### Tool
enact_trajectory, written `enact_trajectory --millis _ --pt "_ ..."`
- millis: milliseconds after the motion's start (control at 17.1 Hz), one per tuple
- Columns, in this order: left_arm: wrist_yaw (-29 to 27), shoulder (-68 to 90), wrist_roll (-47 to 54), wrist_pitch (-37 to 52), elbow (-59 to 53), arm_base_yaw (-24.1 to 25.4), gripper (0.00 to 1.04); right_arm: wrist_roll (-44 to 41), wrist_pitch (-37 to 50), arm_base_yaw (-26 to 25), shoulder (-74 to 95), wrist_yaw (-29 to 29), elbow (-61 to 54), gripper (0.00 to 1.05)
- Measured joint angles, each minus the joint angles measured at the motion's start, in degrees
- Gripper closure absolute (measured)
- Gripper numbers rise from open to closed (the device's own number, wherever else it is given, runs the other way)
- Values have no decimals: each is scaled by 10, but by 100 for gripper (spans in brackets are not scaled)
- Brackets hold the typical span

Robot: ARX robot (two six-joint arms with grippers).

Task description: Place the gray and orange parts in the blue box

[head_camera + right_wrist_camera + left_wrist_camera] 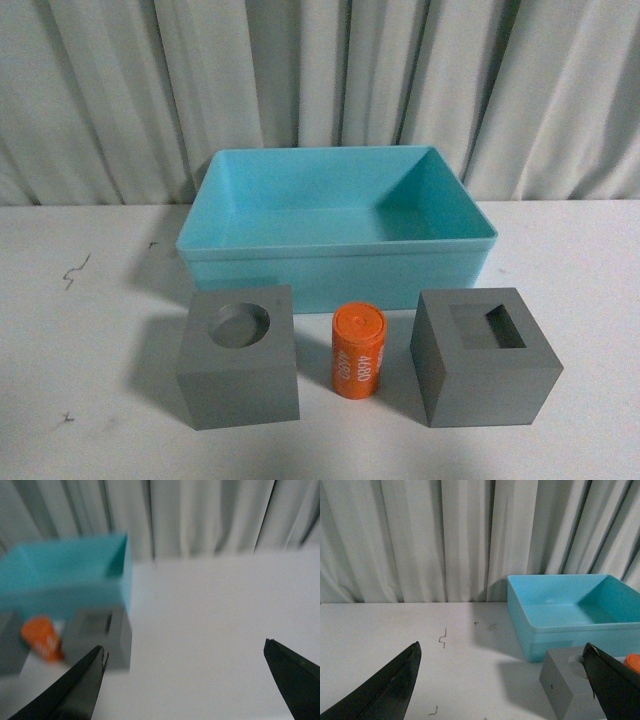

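In the front view a gray cube with a round recess (238, 368), an orange cylinder printed "4680" (358, 351) and a gray cube with a rectangular recess (483, 355) stand in a row on the white table. The light-blue box (300, 268) sits just behind them and holds nothing. Neither arm shows in the front view. My left gripper (502, 680) is open and empty, off to the left of the round-recess cube (565, 687). My right gripper (185, 680) is open and empty, off to the right of the rectangular-recess cube (100, 637). The right wrist view is blurred.
Pale pleated curtains (320, 80) hang behind the white table (80, 330). Small dark marks (75, 270) dot the tabletop at the left. The box also shows in the left wrist view (535, 625) and in the right wrist view (30, 595).
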Motion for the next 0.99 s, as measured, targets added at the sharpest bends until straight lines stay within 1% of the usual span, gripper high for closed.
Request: enact_trajectory --millis 58,117,175,233,350,408,525,583,758,875,992 --pt "2 0 0 0 0 0 7 19 -58 -42 123 -43 51 6" --pt "0 0 0 0 0 0 7 22 -8 -90 231 -72 88 6" --pt "0 0 0 0 0 0 7 13 54 -112 312 -107 128 6" --pt "0 0 0 0 0 0 7 -6 112 -106 402 -136 179 6" --pt "0 0 0 0 0 0 7 -49 174 -68 538 -151 221 6" --pt "0 0 0 0 0 0 7 -69 208 -38 610 -139 222 6" --pt "0 0 0 0 0 0 7 -73 268 4 720 -125 242 6" --pt "0 0 0 0 0 0 7 -75 295 21 761 -106 255 6" --pt "0 0 0 0 0 0 7 -64 331 72 863 -78 276 6" --pt "0 0 0 0 0 0 7 -49 346 91 905 -55 291 6" --pt "0 0 0 0 0 0 7 -33 358 98 946 -34 307 6"
